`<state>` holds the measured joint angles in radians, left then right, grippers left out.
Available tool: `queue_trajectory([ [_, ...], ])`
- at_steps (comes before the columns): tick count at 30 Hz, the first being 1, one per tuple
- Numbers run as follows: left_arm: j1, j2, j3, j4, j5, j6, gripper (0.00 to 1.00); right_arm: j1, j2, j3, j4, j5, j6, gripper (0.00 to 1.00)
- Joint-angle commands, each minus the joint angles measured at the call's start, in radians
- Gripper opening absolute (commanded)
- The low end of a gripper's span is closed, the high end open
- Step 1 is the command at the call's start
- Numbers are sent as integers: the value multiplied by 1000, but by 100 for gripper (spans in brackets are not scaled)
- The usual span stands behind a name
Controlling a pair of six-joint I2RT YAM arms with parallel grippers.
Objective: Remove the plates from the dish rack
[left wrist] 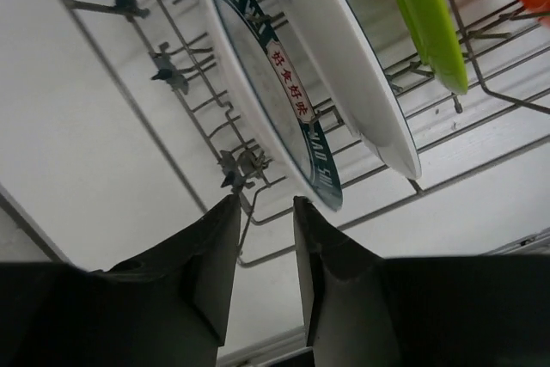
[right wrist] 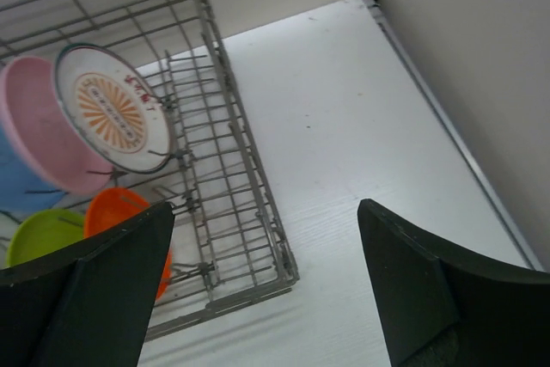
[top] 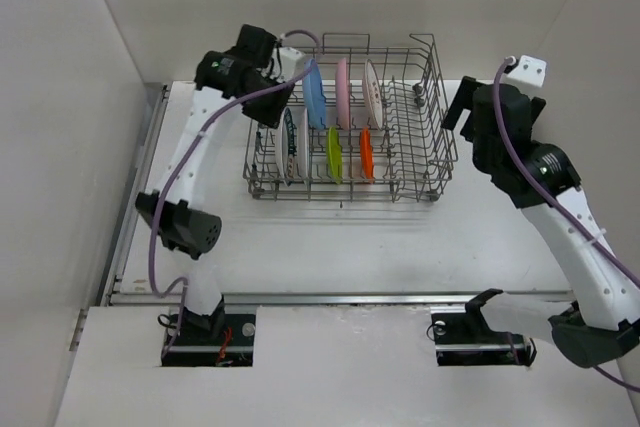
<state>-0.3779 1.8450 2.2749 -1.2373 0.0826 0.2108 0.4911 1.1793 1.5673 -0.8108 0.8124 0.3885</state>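
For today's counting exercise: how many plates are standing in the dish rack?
7. Back row: light blue, pink, sunburst white. Front row: dark-rimmed, plain white, lime green, orange. None obviously hidden.

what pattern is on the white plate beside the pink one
Orange sunburst; white plate shows best in right wrist view.

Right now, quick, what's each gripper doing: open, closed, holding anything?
Left gripper: open by a narrow gap, holding nothing.
Right gripper: wide open, holding nothing.
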Motion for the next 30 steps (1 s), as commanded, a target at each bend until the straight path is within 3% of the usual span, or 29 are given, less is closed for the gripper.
queue_trajectory([
  [1, -16, 43, 49, -54, -55, -39, 28, 1, -55, -64, 177, -162, -166, 92],
  [5, -53, 94, 80, -42, -55, -50, 36, -8, 20, -53, 127, -119, -145, 85],
  [10, -53, 146, 49, -30, -109, -94, 35, -20, 42, -91, 117, -113, -56, 85],
  [16, -53, 190, -55, -8, -162, -142, 23, -29, 40, -197, 170, -128, -22, 85],
  [21, -53, 230, -95, 15, -201, -203, 0, -58, 86, -141, 107, -73, 64, 89],
  [30, -53, 154, -115, 48, -224, -269, 0, -88, 161, -112, 116, -122, 55, 93],
])
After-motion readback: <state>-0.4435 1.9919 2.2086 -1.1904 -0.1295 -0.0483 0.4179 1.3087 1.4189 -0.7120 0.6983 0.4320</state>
